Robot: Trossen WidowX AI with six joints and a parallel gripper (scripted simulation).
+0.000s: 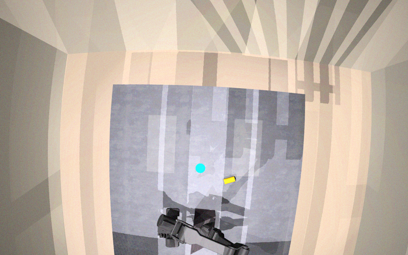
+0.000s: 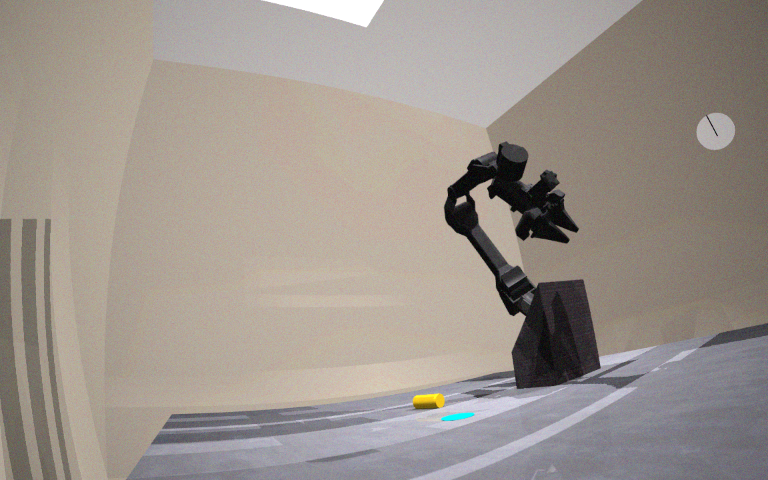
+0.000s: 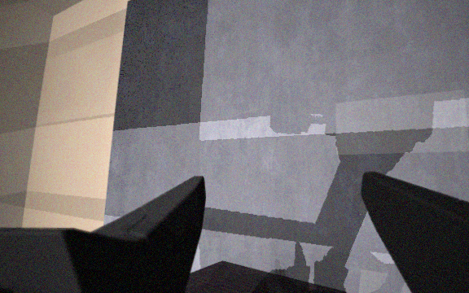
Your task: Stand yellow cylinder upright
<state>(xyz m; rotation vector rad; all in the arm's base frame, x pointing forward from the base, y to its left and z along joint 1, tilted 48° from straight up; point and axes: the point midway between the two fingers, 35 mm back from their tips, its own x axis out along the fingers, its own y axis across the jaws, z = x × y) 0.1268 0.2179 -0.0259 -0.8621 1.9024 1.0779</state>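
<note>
The yellow cylinder (image 1: 229, 180) (image 2: 429, 401) lies on its side on the grey floor. The flat cyan circle (image 1: 200, 168) (image 2: 457, 417) is bare; in the top view it is left of the cylinder and a little further up, with a gap between them. My gripper (image 2: 572, 235) (image 3: 282, 185) is open, with its black fingers well apart and nothing between them. It hangs high in the air near the arm's base, far from the cylinder and the circle. In the top view its fingertips cannot be made out. The wrist view shows neither cylinder nor circle.
The arm's dark base block (image 1: 204, 216) (image 2: 559, 337) stands on the grey mat (image 1: 132, 142), with the arm rising above it. The block's edge also shows low in the wrist view. Shadows and light stripes cross the mat. Beige walls surround the room.
</note>
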